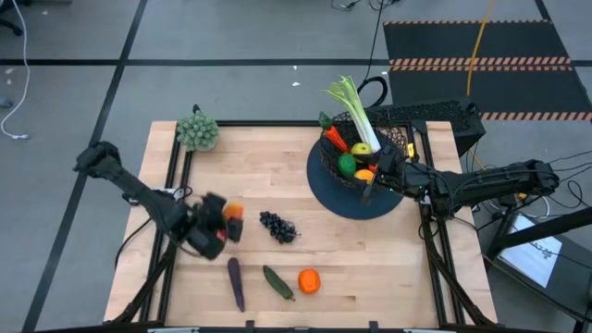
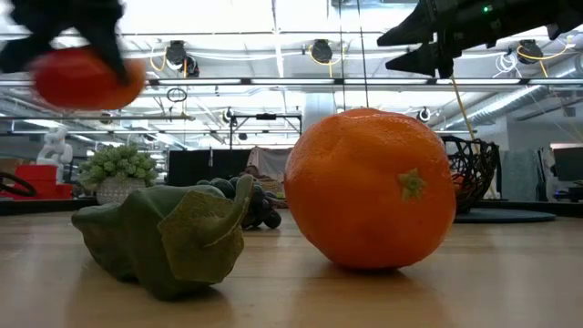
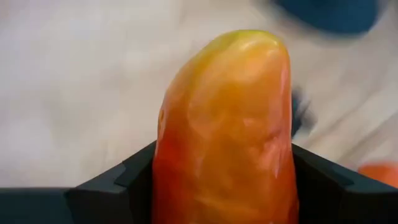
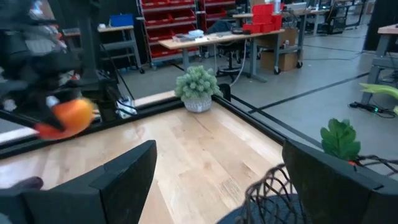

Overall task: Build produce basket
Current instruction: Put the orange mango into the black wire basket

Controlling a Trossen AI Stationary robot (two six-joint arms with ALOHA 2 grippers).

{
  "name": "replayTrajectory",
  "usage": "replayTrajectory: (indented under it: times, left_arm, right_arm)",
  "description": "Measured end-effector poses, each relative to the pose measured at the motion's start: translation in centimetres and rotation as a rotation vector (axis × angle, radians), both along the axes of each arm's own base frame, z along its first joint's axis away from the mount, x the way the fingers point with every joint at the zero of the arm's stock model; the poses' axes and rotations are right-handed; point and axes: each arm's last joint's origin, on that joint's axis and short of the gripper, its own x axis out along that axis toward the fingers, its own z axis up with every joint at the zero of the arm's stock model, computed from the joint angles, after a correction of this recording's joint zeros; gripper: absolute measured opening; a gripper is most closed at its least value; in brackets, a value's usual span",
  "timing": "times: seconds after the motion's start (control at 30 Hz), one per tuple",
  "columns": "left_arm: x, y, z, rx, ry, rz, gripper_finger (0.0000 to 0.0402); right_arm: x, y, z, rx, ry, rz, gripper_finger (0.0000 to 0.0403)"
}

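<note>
A wooden table (image 1: 370, 268) was seen from above. The left gripper (image 1: 222, 227), at about eight o'clock from the table's middle, had its jaws clenched on a red-orange mango (image 3: 227, 130), lifted clear of the wood. At two o'clock stood the black wire basket (image 1: 398, 139), already holding a leek (image 1: 356, 111), a carrot (image 1: 335, 139), a lime (image 1: 347, 165) and a lemon (image 1: 362, 149). The right gripper (image 1: 377, 178) hung at the basket's near rim with its jaws released and nothing between them. Dark grapes (image 1: 277, 227) lay near the centre. Along the six o'clock edge lay an eggplant (image 1: 236, 282), a cucumber (image 1: 277, 282) and an orange (image 1: 309, 280). A grey-green bushy clump (image 1: 198, 130) sat at eleven o'clock.
</note>
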Motion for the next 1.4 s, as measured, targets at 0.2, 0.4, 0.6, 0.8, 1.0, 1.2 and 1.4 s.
replayTrajectory:
  times: [0.2, 0.4, 0.6, 0.8, 1.0, 1.2, 1.4]
  left_arm:
    - [2.2, 4.2, 3.8, 0.327, -0.201, -0.097, 0.0276]
    - [5.7, 7.2, 6.1, 0.52, -0.324, -0.202, 0.0281]
    - [9.3, 8.2, 6.3, 0.591, -0.457, -0.406, 0.0265]
    - [13.1, 7.4, 4.2, 0.599, -0.591, -0.569, 0.029]
    - [16.0, 6.9, 1.5, 0.607, -0.684, -0.599, 0.0282]
    - [17.1, 7.0, 0.9, 0.652, -0.761, -0.577, 0.027]
    - [17.4, 7.2, 0.6, 0.678, -0.766, -0.572, 0.0289]
  right_arm:
    - [0.4, 0.1, 0.0, -0.016, -0.014, 0.036, 0.0341]
    - [1.8, 0.2, -0.5, -0.017, -0.031, 0.057, 0.0341]
    - [4.1, 0.7, -2.2, 0.08, -0.042, 0.209, 0.0341]
    - [6.3, 2.0, -3.9, 0.125, -0.081, 0.387, 0.0341]
    - [7.2, 2.8, -4.3, 0.089, -0.154, 0.42, 0.0343]
    - [7.5, 3.1, -5.1, 0.048, -0.114, 0.432, 0.0366]
    - [7.7, 3.0, -5.3, 0.049, -0.132, 0.393, 0.0379]
